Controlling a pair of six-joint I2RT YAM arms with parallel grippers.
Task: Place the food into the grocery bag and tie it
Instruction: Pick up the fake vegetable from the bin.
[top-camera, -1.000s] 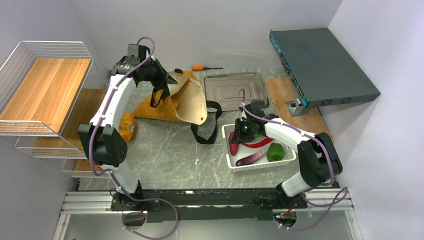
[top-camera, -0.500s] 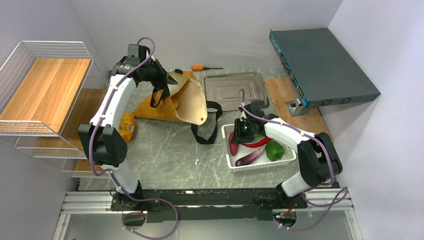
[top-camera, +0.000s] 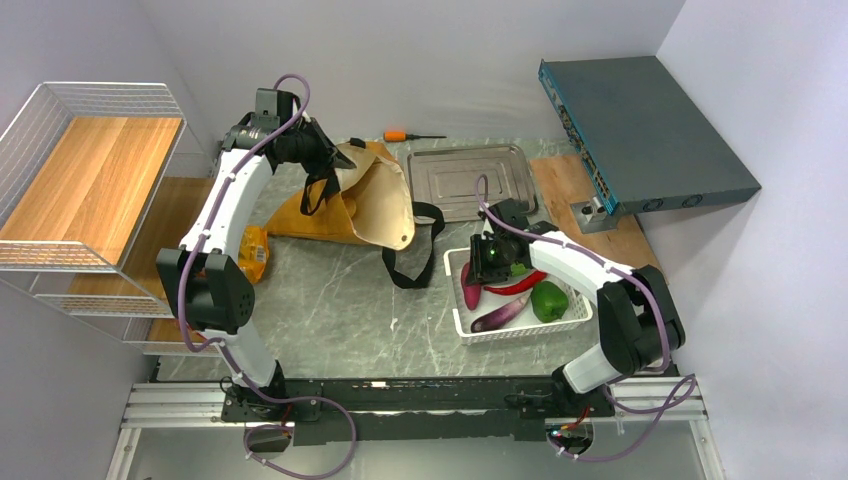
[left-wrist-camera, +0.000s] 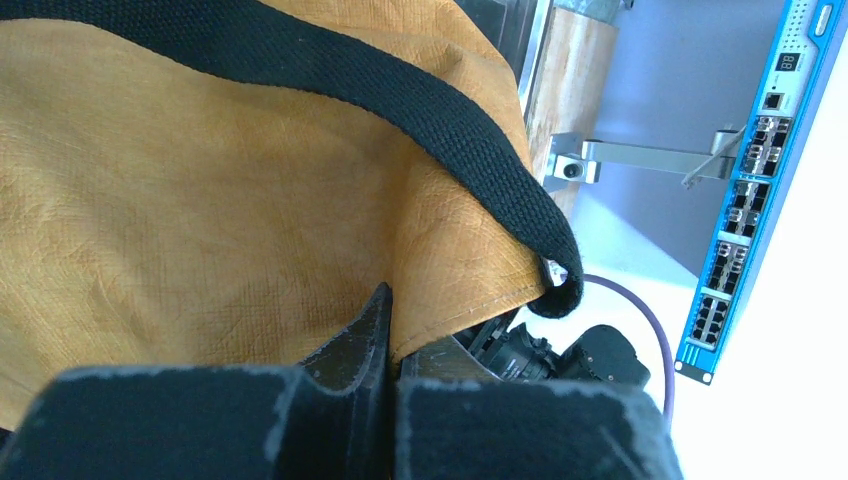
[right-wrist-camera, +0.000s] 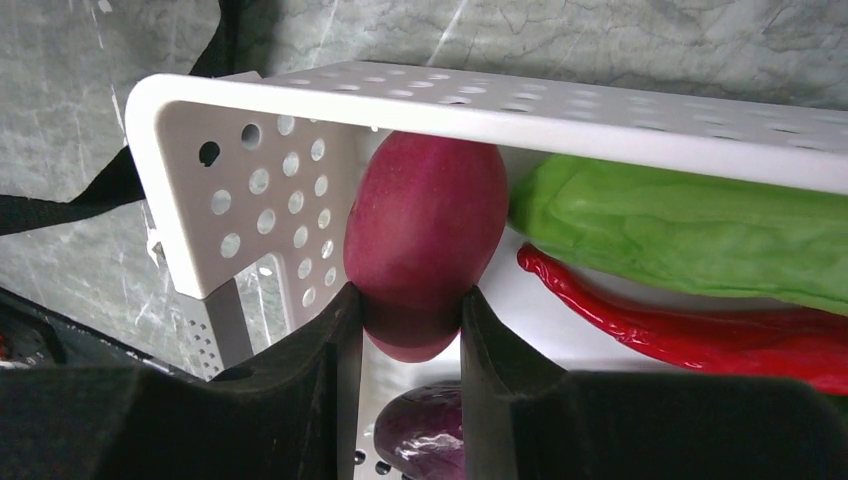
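The grocery bag (top-camera: 372, 205), mustard with cream lining, lies at the table's far left, its mouth held up toward the right. My left gripper (top-camera: 336, 160) (left-wrist-camera: 393, 300) is shut on the bag's fabric edge (left-wrist-camera: 470, 270), just under a black strap (left-wrist-camera: 430, 110). In the white basket (top-camera: 520, 331) at the right, my right gripper (top-camera: 478, 272) (right-wrist-camera: 405, 300) is shut on the magenta root (right-wrist-camera: 425, 235) (top-camera: 467, 288), close to the basket's perforated wall (right-wrist-camera: 260, 200). A yellow snack packet (top-camera: 255, 252) lies by the left arm.
The basket also holds a red chili (top-camera: 515, 286), a green pepper (top-camera: 549, 301) and a purple eggplant (top-camera: 500, 317). A metal tray (top-camera: 470, 180), an orange screwdriver (top-camera: 408, 135) and a blue network box (top-camera: 640, 130) sit behind. A wire shelf (top-camera: 90, 180) stands at the left.
My right gripper has shifted slightly toward the far side of the basket while gripping the root. The left arm and the bag have stayed still.
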